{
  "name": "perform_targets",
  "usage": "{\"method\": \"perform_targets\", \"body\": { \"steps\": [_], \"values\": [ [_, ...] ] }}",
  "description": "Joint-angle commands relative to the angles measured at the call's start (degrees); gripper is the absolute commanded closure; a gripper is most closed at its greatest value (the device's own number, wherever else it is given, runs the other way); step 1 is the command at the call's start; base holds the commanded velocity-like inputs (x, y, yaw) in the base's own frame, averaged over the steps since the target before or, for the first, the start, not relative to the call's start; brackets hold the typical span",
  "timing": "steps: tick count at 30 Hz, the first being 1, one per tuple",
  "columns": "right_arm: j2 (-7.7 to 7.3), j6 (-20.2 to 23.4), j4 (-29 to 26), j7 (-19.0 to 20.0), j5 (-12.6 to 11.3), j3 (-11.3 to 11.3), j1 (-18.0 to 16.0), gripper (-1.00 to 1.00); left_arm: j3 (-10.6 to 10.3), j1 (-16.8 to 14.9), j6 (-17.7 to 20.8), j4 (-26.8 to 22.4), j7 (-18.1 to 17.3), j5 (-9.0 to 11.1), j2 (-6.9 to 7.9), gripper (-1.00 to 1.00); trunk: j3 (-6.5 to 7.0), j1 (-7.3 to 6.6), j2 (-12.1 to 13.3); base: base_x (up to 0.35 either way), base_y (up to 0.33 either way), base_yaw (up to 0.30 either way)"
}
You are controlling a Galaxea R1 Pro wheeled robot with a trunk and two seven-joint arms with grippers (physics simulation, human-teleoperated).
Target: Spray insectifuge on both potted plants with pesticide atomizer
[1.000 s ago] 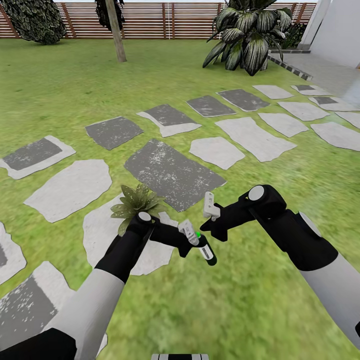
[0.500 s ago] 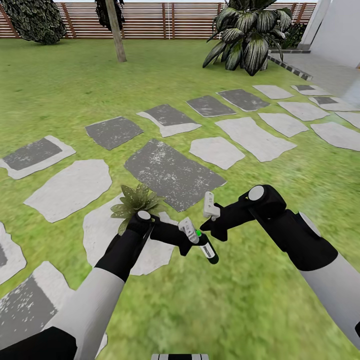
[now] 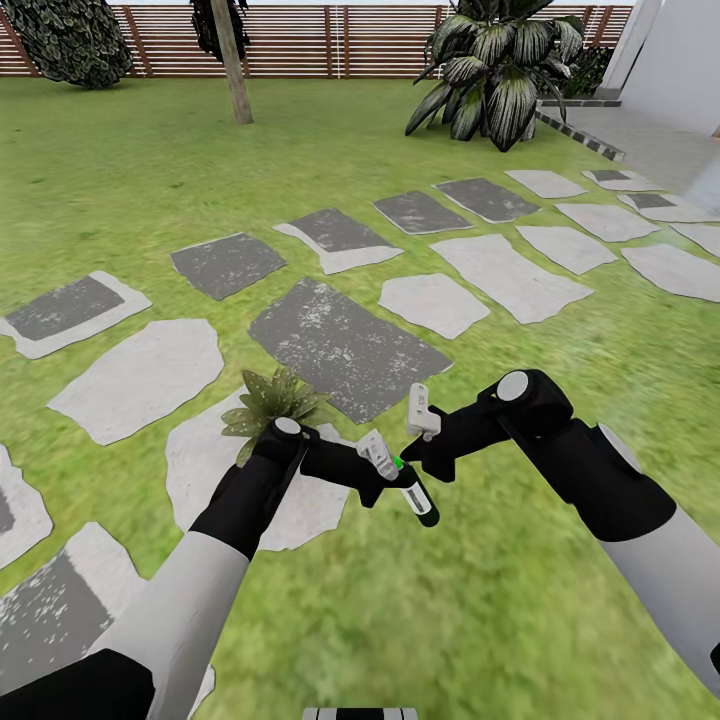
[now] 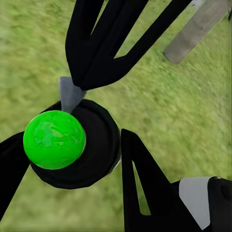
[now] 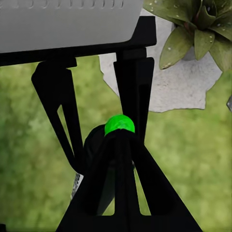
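Slightly raised since a second ago, our atomizer (image 3: pixel 411 491) sits clamped in the left gripper (image 3: pixel 385 470); right gripper (image 3: pixel 425 425) closed alongside risks knocking it loose.

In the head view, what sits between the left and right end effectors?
The pesticide atomizer, held by the left end effector. Its green-tipped top sits in the narrow gap before the right end effector; past the bottle the head view shows lawn.

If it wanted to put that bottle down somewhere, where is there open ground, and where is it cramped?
Open grass lies between the two arms, nearer the robot than the pesticide atomizer. The big dark stepping stone beyond the grippers is bare too. It is crowded where the left gripper and right gripper meet, beside the potted plant.
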Motion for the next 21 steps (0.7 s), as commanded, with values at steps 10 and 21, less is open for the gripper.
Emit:
{"method": "perform_targets", "body": {
  "steps": [10,21],
  "values": [
    [-0.02,0.4,-0.1,0.4,0.4,0.0,-0.1,1.0,0.1,0.0,0.6,-0.1,-0.4,-0.2,-0.03,1.0,-0.04,-0.01,0.0,0.0,0.0,0.0],
    [-0.02,0.4,-0.2,0.4,0.4,0.0,-0.1,1.0,0.1,0.0,0.8,-1.7,-0.3,-0.2,-0.03,1.0,-0.04,-0.01,0.0,0.0,0.0,0.0]
  ]
}}
